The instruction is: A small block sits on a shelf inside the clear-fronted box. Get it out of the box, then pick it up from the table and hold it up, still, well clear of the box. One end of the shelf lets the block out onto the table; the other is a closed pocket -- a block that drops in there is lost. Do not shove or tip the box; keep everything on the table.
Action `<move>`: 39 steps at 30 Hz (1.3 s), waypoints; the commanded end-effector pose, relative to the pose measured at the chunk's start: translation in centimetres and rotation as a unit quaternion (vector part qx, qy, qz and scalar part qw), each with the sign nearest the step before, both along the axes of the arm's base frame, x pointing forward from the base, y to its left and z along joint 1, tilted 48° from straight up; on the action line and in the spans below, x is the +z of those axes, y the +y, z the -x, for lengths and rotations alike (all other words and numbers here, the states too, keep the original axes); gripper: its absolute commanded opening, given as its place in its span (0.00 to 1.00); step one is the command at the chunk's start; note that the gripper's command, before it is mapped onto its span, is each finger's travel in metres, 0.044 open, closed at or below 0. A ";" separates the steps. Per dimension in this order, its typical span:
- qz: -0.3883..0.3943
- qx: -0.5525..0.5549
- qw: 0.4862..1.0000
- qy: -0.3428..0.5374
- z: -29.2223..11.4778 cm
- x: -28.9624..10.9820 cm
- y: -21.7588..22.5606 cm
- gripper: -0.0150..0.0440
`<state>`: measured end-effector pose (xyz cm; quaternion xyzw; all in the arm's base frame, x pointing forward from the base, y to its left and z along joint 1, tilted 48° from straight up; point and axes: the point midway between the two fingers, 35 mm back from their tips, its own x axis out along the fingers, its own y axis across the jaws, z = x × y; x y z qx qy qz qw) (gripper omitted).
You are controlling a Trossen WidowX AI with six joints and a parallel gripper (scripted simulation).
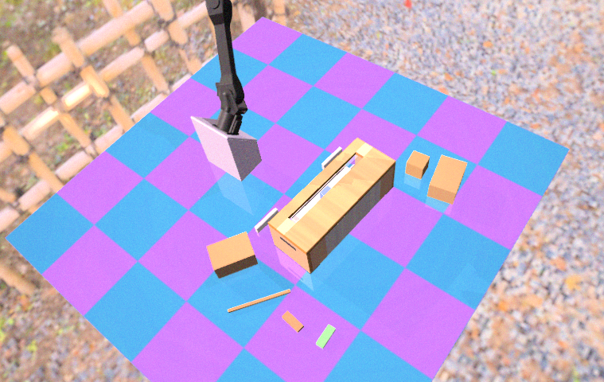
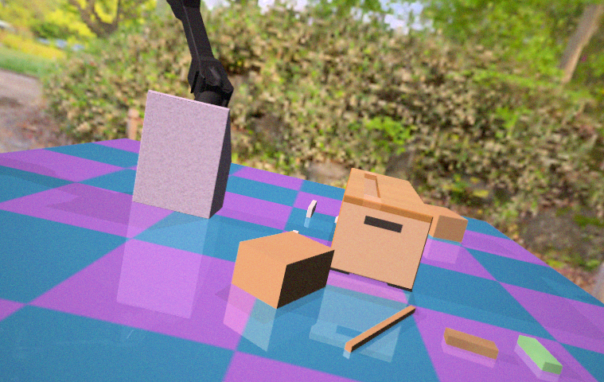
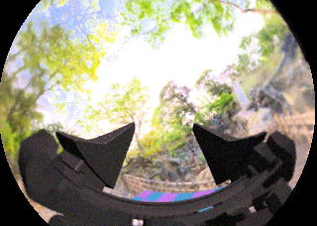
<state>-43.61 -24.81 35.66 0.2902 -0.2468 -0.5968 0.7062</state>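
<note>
The long wooden box (image 1: 338, 200) (image 2: 380, 246) lies in the middle of the chequered table (image 1: 438, 283). A narrow slot runs along its top. A dark slit (image 1: 287, 243) (image 2: 383, 224) marks its near end. Through the top slot a small pale-blue shape (image 1: 325, 190) shows; I cannot tell if it is the block. A dark arm (image 1: 229, 94) (image 2: 205, 76) that is not mine ends in a tall pale-lilac slab (image 1: 229, 151) (image 2: 181, 153); my own arm and fingers are out of sight in the top and exterior views. In the wrist view my gripper (image 3: 164, 126) is open and empty, facing trees and sky.
Two white tabs (image 1: 331, 157) (image 1: 266, 220) lie along the box's left side. An orange cuboid (image 1: 231, 253) (image 2: 281, 267) sits by its near end. A small orange cube (image 1: 417, 164) and a larger orange block (image 1: 446, 178) sit beyond it. A thin stick (image 1: 259, 300), an orange tile (image 1: 292, 321) and a green tile (image 1: 325, 336) lie in front.
</note>
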 end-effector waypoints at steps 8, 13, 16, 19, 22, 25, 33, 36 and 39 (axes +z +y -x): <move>-0.005 0.047 0.999 0.012 -5.5 -0.8 -8.8 0.93; -0.005 0.040 0.999 0.034 -8.0 -0.3 -12.5 0.93; -0.011 0.077 0.996 0.054 -12.0 -1.5 -16.2 0.93; -0.017 0.112 0.991 0.073 -15.8 -2.7 -19.0 0.93; -0.023 0.149 0.984 0.092 -20.0 -3.8 -21.4 0.93; -0.028 0.188 0.975 0.113 -24.6 -5.0 -23.4 0.93; -0.072 0.275 0.948 0.145 -37.3 -8.8 -26.0 0.93; -0.074 0.321 0.927 0.179 -42.3 -10.1 -26.0 0.93; -0.073 0.367 0.903 0.213 -47.3 -11.5 -25.4 0.93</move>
